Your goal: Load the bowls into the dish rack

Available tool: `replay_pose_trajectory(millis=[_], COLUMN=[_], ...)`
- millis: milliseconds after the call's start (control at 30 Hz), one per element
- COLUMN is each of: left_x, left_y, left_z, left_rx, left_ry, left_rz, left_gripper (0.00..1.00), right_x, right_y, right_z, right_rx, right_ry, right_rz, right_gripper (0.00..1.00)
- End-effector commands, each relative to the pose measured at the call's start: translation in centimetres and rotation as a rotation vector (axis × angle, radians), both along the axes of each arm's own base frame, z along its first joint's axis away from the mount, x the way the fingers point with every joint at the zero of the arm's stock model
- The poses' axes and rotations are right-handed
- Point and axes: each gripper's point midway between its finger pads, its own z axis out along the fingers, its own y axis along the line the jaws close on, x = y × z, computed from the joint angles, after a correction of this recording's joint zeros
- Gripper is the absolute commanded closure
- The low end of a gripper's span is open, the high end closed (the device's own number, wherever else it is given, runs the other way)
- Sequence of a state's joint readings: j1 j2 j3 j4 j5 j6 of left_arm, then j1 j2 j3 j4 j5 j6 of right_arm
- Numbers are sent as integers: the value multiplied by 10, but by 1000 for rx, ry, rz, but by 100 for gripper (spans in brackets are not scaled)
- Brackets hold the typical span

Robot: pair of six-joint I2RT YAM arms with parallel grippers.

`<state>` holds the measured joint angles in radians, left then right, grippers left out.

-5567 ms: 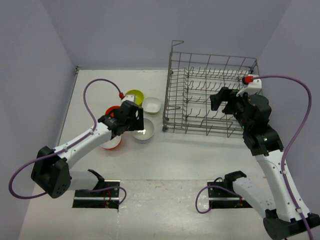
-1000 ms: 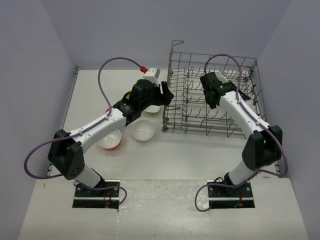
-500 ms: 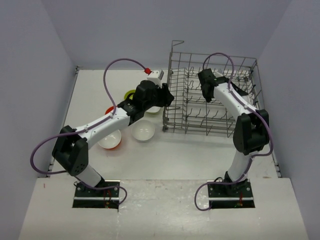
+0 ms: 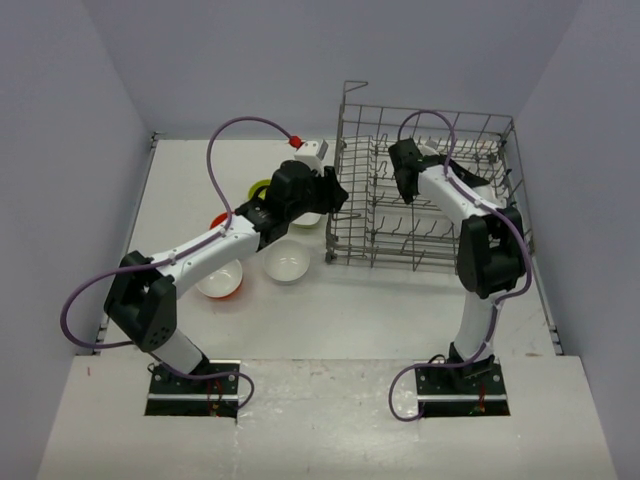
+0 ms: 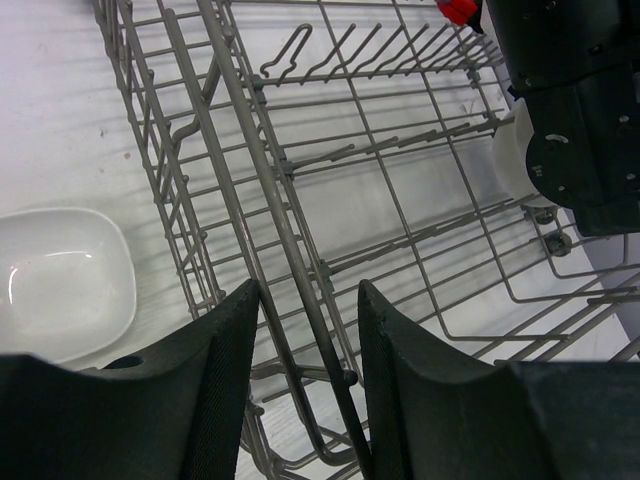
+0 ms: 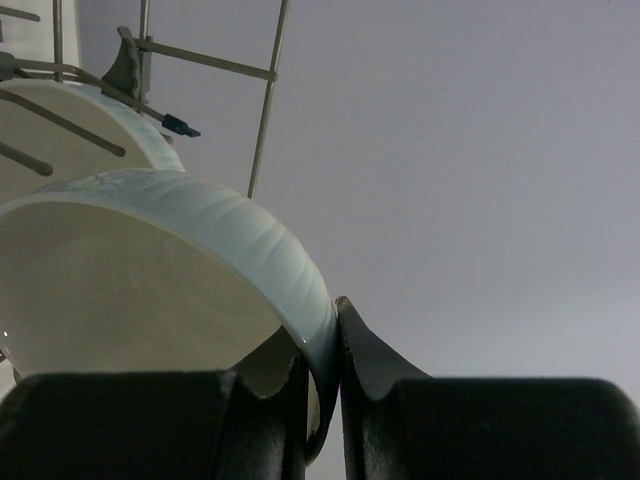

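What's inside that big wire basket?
Right fingers pinch a pale bowl by its rim inside the dish rack. A white round shape sits behind it; whatever lies under the arm is hidden.

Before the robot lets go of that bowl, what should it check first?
1. Right jaws shut on the pale bowl by its rim: ok.
2. Bowl over the dish rack: ok.
3. Bowl seated between tines: cannot tell.
4. Left jaws open astride the top rail, steadying the rack: cannot tell.
5. All bowls loaded: not ok; white squarish bowl and white round bowl sit outside.
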<state>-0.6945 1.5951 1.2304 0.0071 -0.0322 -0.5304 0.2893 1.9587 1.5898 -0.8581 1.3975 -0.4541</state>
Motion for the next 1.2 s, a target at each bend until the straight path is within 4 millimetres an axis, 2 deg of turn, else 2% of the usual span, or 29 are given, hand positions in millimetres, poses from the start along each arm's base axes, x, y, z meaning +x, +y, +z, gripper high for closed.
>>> replay_pose_trajectory(millis=[0,67,300,533,667,833,1100,1133,1167], left_x=[2,1,-1,-3,-4,-6,-6,-6,-6], left_y=[-4,-4,-4,-5,-5,-5,-5,-5,-5], left_z=[5,4,1,-6,-9,-9,-9,-9,-9], left_rx=[-16,-17,-27,-37,-42,-48,-57,-56,-57], left_ry=[-32,-31,-26,-2,8,11,18,19,18], left_rz=[-15,-14,-17,-18,-18,-15,-11,-11,-8], left_gripper=[57,58,63,68,73,74,75,75,75], right_x=[6,3,9,15,18,21,24,25,25], right_y=[-2,-1,7,26,34,37,46,47,48], right_z=[14,10,2,-14,-27,-32,-49,-50,-51], right_rx=[-79,-119,-128,-132,-143,-143,-158,-157,-157], right_ry=[-46,-2,-10,34,70,76,97,96,95], right_rz=[-25,-27,-12,41,63,71,87,90,92], right_gripper=[100,100,98,98,95,92,81,73,73])
